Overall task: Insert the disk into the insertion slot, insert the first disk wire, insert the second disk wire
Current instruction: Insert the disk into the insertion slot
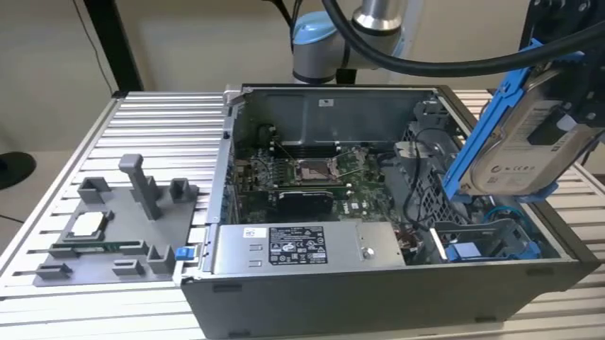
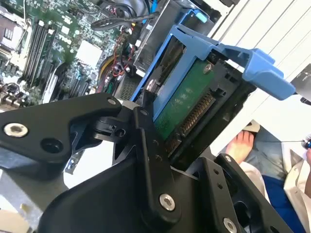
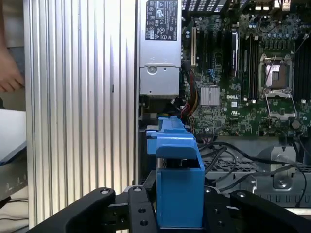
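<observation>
The gripper (image 3: 180,206) is clamped across the sides of the disk (image 1: 525,152), which hangs tilted in the air above the open computer case (image 1: 378,290), over the insertion slot (image 1: 492,241) with its blue rails at the exterior view's right. The drive looks rigid and fairly dense, while its blue plastic carrier probably flexes a little and may slip under a light squeeze. The bare green circuit board (image 2: 182,104) and connector pins on its underside look fragile, so the carrier's side rails seem the safest hold.
</observation>
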You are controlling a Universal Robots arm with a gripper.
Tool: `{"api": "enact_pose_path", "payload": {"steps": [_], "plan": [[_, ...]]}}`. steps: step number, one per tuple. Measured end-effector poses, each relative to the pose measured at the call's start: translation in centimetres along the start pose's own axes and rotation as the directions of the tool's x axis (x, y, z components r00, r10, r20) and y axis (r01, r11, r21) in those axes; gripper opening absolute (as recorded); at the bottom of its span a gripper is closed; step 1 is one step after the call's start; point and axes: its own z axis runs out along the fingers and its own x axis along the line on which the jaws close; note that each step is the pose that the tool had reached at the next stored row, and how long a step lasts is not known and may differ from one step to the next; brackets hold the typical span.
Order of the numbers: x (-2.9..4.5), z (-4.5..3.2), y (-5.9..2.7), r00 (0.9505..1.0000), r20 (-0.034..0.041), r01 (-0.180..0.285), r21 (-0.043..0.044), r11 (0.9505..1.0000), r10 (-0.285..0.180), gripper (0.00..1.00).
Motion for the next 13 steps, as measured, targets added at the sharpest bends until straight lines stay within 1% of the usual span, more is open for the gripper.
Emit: {"api": "enact_pose_path", "payload": {"steps": [13], "plan": [[0.0,0.11,-0.16,1.0,0.0002,0.0,0.0001,1.0,0.0,0.0]]}}
